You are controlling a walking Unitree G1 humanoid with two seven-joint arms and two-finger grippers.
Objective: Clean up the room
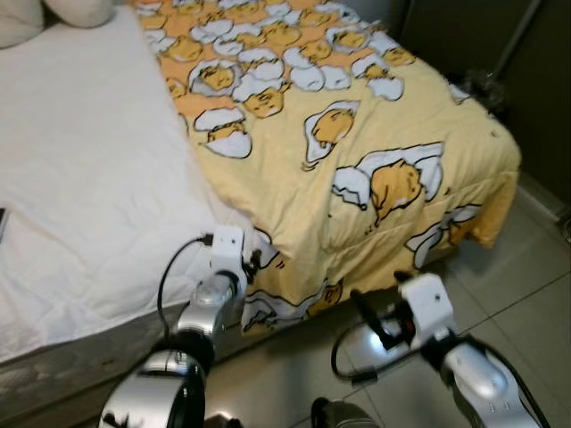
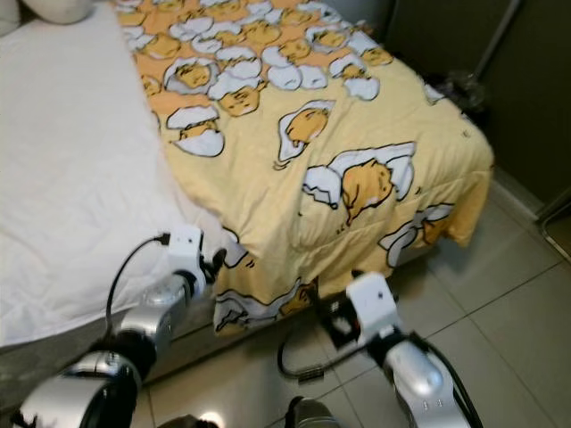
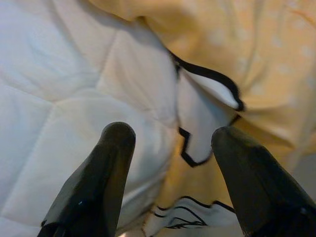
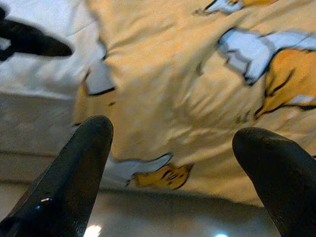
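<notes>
A yellow blanket (image 1: 357, 134) printed with egg cartoons covers the right half of the bed and hangs over its near edge. The left half is a bare white quilted sheet (image 1: 80, 178). My left gripper (image 1: 254, 260) is at the bed's near edge, where the blanket's border meets the sheet. In the left wrist view it (image 3: 173, 133) is open, with the blanket's edge (image 3: 207, 84) just beyond its fingertips. My right gripper (image 1: 368, 314) is higher, over the floor in front of the hanging blanket. It (image 4: 174, 131) is open and holds nothing.
Pale pillows (image 1: 80, 9) lie at the head of the bed. Glossy floor tiles (image 1: 517, 294) run along the near and right sides. A dark wall or wardrobe (image 1: 535, 107) stands to the right, with a dark object (image 1: 486, 85) at its foot.
</notes>
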